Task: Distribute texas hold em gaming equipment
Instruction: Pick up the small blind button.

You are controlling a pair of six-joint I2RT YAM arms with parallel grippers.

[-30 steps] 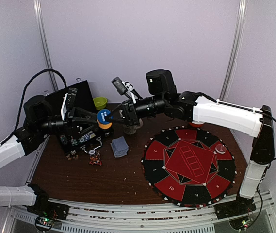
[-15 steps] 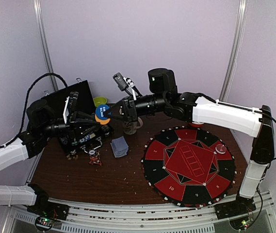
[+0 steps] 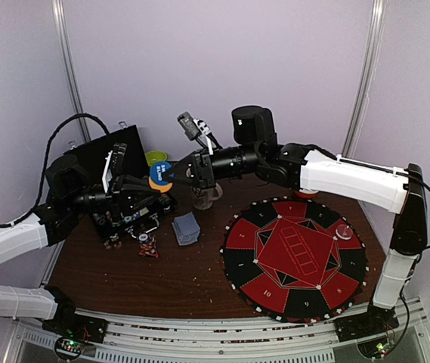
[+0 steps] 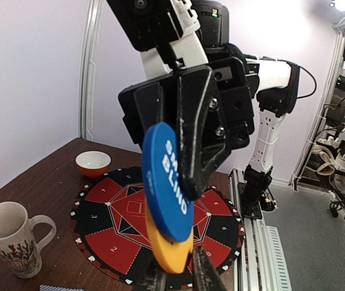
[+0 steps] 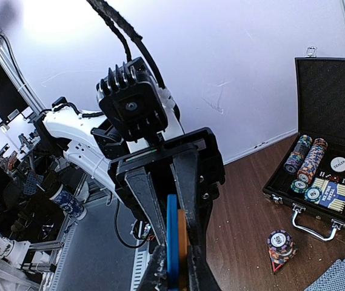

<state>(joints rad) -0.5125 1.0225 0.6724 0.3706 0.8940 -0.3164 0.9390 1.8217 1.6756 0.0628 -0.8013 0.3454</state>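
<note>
We are seeing a blue disc (image 4: 166, 182) with white lettering and an orange disc (image 4: 171, 251) standing on edge, face to face, held in the air left of the round mat (image 3: 294, 257). Grey-blue cards (image 3: 187, 228) are lying stacked nearer it.

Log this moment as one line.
mid-air handover | right gripper: shut on blue small-blind button, orange button | left gripper: flanks orange button, grip unclear
</note>
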